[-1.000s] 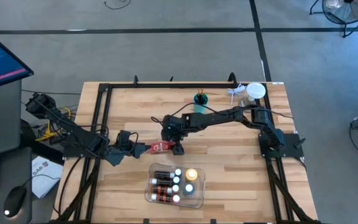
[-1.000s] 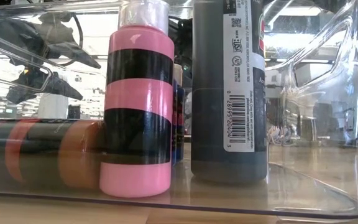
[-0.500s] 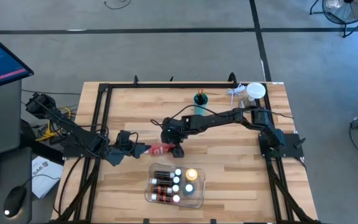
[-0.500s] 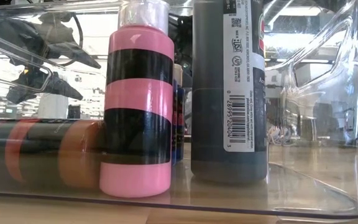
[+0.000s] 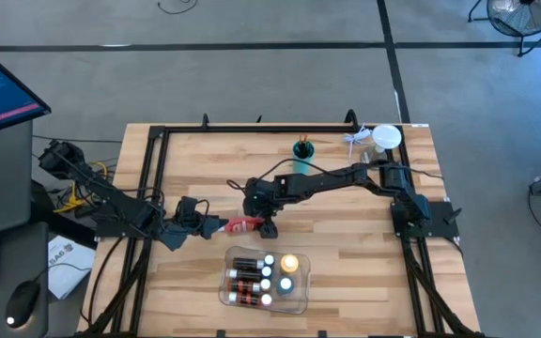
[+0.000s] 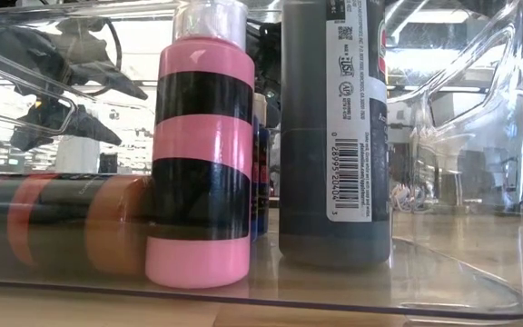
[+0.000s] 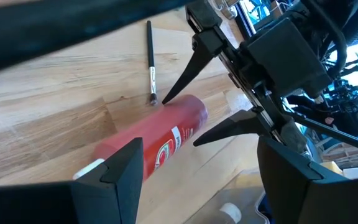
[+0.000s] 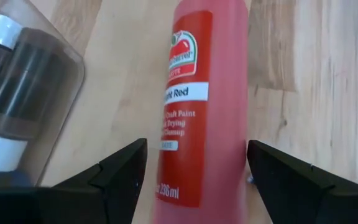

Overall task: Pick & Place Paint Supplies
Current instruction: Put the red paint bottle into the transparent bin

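Your way to the red paint tube [image 5: 243, 223] is crowded from both ends: the left pincer [image 5: 216, 225] stands spread at one end of it and the right pincer [image 5: 269, 223] spread over the other, so the two pincers nearly meet above it. Toward the counter's [image 5: 346, 253] near edge, the clear tray [image 5: 301, 299] packed with upright and lying bottles blocks any low pass, and in the left wrist view a thin brush [image 7: 151, 63] lies just beyond the tube. You have open boards to the right of the tray; the teal cup [image 5: 303, 153] stands near the far edge.
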Action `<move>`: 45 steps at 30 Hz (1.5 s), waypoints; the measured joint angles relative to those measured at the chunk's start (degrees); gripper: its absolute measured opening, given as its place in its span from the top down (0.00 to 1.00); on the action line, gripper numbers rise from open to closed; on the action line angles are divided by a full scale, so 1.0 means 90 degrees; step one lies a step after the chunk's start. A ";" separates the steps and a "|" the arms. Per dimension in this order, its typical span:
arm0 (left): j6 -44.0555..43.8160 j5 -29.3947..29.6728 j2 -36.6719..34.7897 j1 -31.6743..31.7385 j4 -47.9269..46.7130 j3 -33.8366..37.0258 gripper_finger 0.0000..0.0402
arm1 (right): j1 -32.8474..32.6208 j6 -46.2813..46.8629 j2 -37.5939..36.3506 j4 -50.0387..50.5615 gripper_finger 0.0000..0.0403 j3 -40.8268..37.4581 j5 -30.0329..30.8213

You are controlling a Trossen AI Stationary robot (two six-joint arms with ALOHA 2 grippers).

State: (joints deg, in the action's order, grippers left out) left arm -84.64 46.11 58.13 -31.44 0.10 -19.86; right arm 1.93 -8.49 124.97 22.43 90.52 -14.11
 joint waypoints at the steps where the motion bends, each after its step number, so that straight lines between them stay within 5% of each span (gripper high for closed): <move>1: -0.0002 0.0000 0.0000 0.0000 0.0001 0.0000 0.46 | 0.0002 0.0000 0.0002 0.0017 0.33 -0.0002 0.0000; 15: 0.0030 0.0015 0.0000 0.0002 0.0112 0.0000 0.46 | -0.0029 0.0101 0.0435 0.0285 0.34 0.0047 -0.0125; 23: 0.0041 0.0050 0.0000 0.0002 0.0121 0.0000 0.46 | 0.0051 0.0408 0.0484 0.0368 0.58 0.0229 -0.0172; 32: 0.0237 0.0304 -0.0074 0.0002 0.0307 0.0000 0.46 | 0.0232 0.0811 0.0520 0.1439 0.58 0.0833 -0.0654; 38: 0.1134 0.0457 -0.0880 0.0002 0.0444 0.0003 0.46 | 0.0424 0.0951 0.0044 0.1584 0.56 0.0984 -0.0917; 45: 0.2680 0.0721 -0.2744 0.0002 0.0467 0.0002 0.46 | 0.0697 0.1481 -0.1030 0.0985 0.59 0.0988 -0.1007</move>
State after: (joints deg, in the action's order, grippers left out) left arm -60.52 52.60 33.43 -31.42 4.30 -19.84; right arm 8.21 4.84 115.70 31.29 99.42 -23.17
